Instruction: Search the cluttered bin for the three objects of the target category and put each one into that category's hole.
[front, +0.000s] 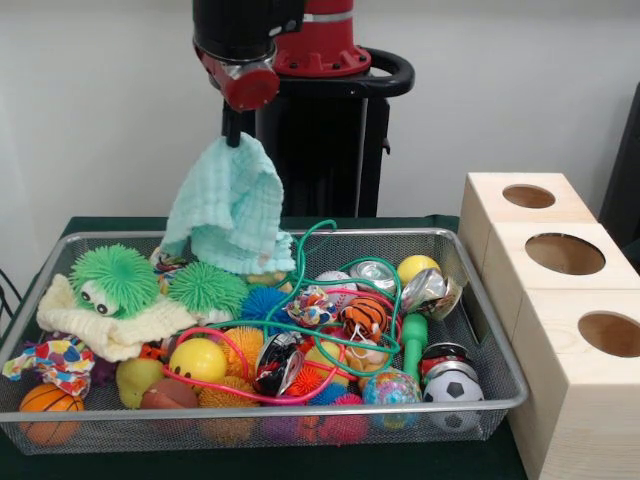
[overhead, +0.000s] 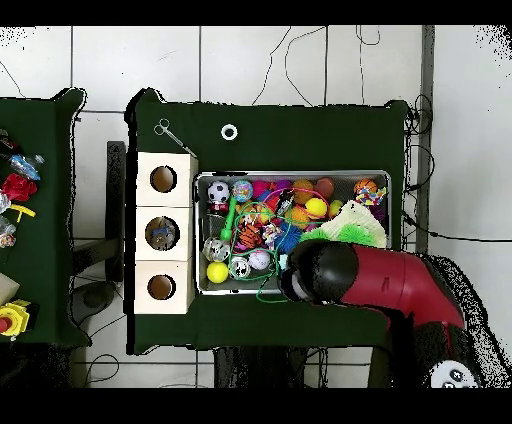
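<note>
Wire-mesh bin brims with spiky rubber balls, a small soccer ball and crushed cans; above it the tool pinches a soft, waffle-textured mint cloth.

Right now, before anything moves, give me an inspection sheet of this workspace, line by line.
Surface: green-covered table.
Job's things: wire mesh bin full of toys; three wooden boxes, each with a round hole on top.
Clutter: soccer ball, yellow smiley ball, green spiky ball, crushed cans, green cord.
Pincer: pincer lifting a mint cloth above the bin.
Cables: wires on the tiled floor.
Surroundings: second table with oddments.
</note>
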